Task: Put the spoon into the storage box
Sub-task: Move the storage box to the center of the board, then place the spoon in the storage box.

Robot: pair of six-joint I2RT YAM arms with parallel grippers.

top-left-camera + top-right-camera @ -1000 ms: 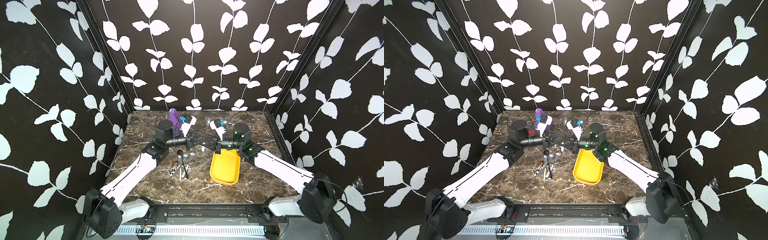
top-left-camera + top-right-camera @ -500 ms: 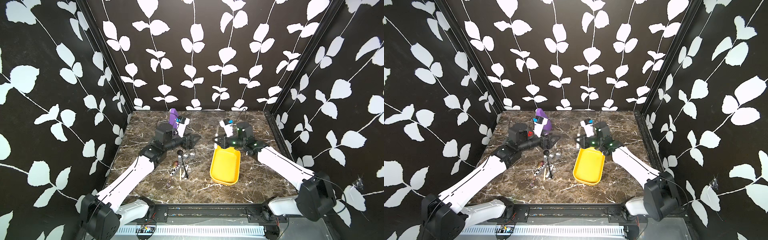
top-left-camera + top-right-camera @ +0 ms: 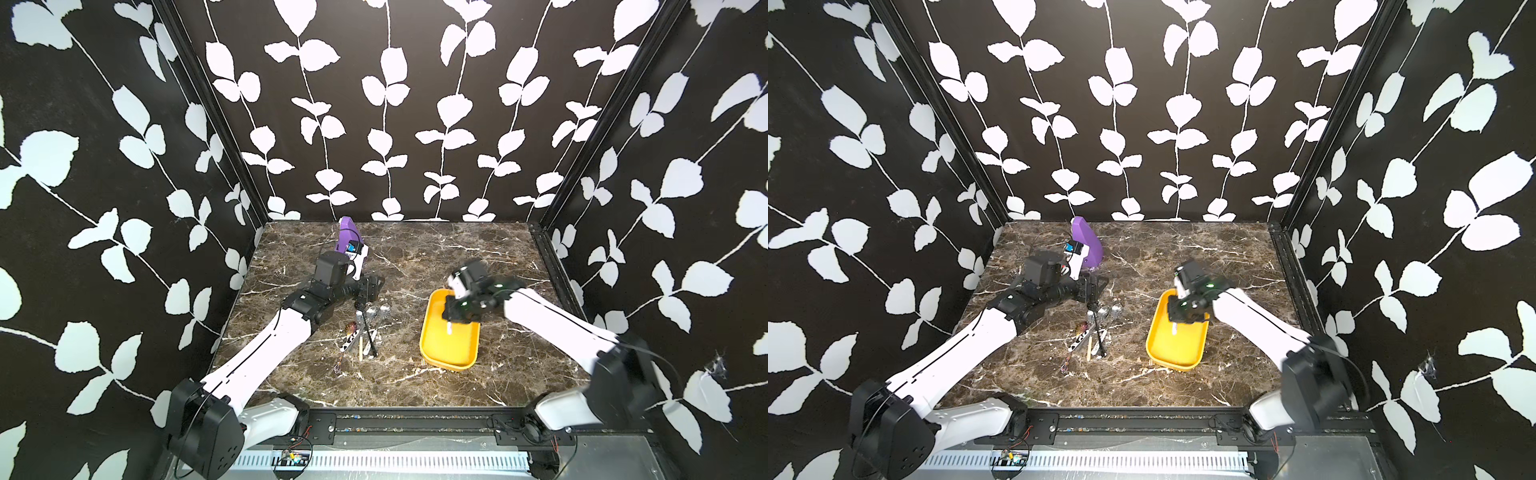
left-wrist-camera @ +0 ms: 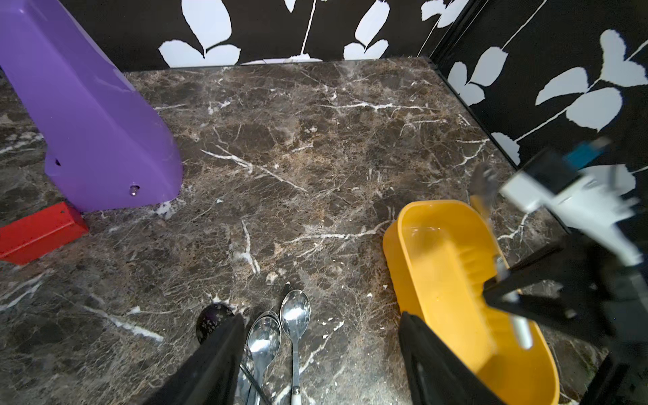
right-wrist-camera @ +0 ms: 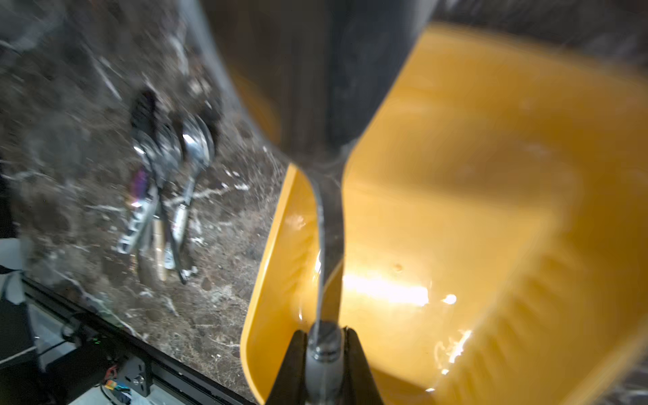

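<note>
Presently your right hand (image 5: 324, 354) is clamped on the spoon (image 5: 328, 238) handle, bowl over the yellow storage box (image 3: 449, 345), which a second ago sat clear of it. Your left hand (image 4: 319, 354), shut then, now stands apart above the counter (image 3: 415, 257).

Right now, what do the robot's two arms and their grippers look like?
Both arms have long white shells with chunky black joints and bases. The left gripper has two slim black fingers. The right gripper has black fingers too, a white camera block behind it and a small green light. Thin black cables run along the wrists.
</note>
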